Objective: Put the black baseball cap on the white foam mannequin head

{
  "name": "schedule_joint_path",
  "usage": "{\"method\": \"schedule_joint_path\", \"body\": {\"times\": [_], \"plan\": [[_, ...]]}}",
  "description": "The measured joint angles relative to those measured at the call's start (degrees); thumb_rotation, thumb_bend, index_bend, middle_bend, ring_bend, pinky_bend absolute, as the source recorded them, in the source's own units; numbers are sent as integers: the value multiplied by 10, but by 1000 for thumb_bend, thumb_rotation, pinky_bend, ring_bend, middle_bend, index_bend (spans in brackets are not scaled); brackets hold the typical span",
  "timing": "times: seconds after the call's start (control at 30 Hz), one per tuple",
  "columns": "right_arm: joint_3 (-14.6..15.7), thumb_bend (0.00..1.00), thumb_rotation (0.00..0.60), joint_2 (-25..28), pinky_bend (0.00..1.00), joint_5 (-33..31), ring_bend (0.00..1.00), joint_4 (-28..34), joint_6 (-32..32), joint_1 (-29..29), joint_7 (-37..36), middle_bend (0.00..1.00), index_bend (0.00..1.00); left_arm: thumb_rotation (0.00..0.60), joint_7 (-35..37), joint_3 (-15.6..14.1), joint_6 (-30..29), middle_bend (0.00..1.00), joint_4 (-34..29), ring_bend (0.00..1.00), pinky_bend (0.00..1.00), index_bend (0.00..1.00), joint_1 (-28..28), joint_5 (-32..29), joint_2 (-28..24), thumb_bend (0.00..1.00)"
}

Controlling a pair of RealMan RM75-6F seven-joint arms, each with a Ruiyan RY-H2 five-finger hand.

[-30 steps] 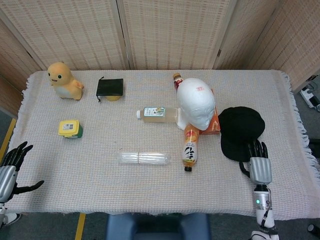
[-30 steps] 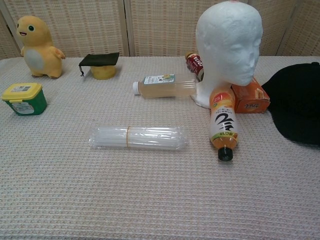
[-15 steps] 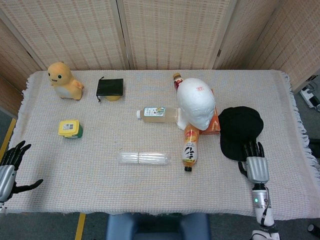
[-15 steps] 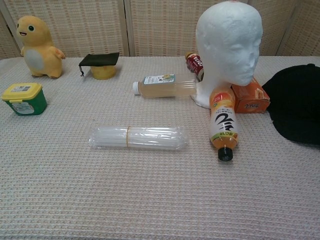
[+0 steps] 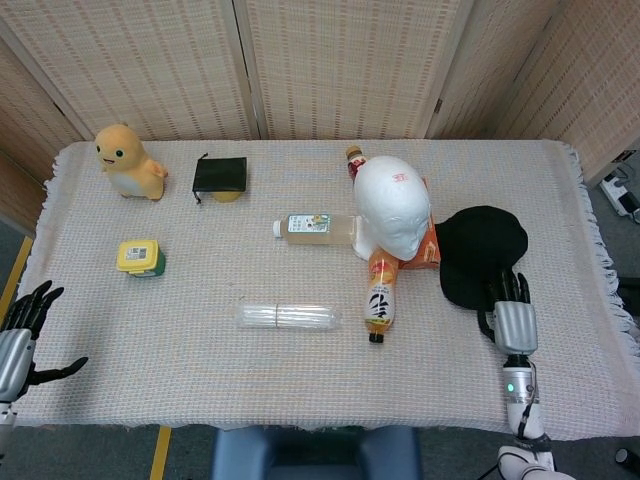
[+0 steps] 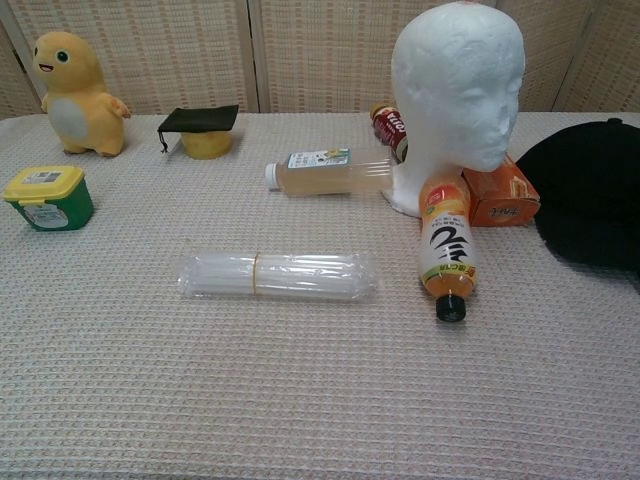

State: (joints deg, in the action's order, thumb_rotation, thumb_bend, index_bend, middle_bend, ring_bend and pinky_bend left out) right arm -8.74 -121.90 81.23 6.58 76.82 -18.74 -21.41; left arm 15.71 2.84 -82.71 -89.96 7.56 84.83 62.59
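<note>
The black baseball cap [image 5: 482, 254] lies on the table's right side, just right of the white foam mannequin head [image 5: 392, 204]; it also shows at the chest view's right edge [image 6: 590, 190]. My right hand [image 5: 508, 318] is at the cap's near edge, its fingers over the brim and holding it, with that edge raised off the cloth. The mannequin head [image 6: 460, 85] stands upright and bare. Off the table's near left corner my left hand [image 5: 22, 335] hangs with its fingers spread, holding nothing.
An orange drink bottle [image 5: 380, 291] lies in front of the mannequin head and an orange box [image 6: 500, 197] beside it. A pale tea bottle [image 5: 312, 227], a clear plastic pack [image 5: 288, 316], a green tub [image 5: 141, 257], a yellow plush [image 5: 127, 162] and a small graduation cap [image 5: 220, 177] stand further left.
The right hand has shifted slightly left and away from me. The cap's near edge has drawn back and lifted, so the cap looks shorter. The left hand has barely moved.
</note>
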Motion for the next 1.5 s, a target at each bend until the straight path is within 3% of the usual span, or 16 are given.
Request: {"method": "schedule_joint_path", "body": {"times": [0.3,0.6,0.83,1.27,1.5], "plan": [[-7,472,600,4,0,-5,0,7,24,-4,-33,12,507,600,-5,6,-2,0,0,0,57,124,-1,-9,3,157],[-33,345,600,21,0,-26,0,25,70,-7,-88,100,671,600,-12,10,-6,0,-3,0,64,125,-4,-14,5,160],[-52,325,600,35,0,-42,0,42,88,-10,-102,180,801,600,-14,12,-12,0,-5,0,65,125,-7,-11,6,163],[-76,310,600,75,0,-54,0,80,127,-36,-99,207,846,600,-16,11,-21,0,-3,0,66,119,-10,0,8,162],[-107,310,600,96,0,-71,0,111,122,-82,-72,208,849,600,-12,10,-22,0,0,0,67,117,-10,6,8,162]]}}
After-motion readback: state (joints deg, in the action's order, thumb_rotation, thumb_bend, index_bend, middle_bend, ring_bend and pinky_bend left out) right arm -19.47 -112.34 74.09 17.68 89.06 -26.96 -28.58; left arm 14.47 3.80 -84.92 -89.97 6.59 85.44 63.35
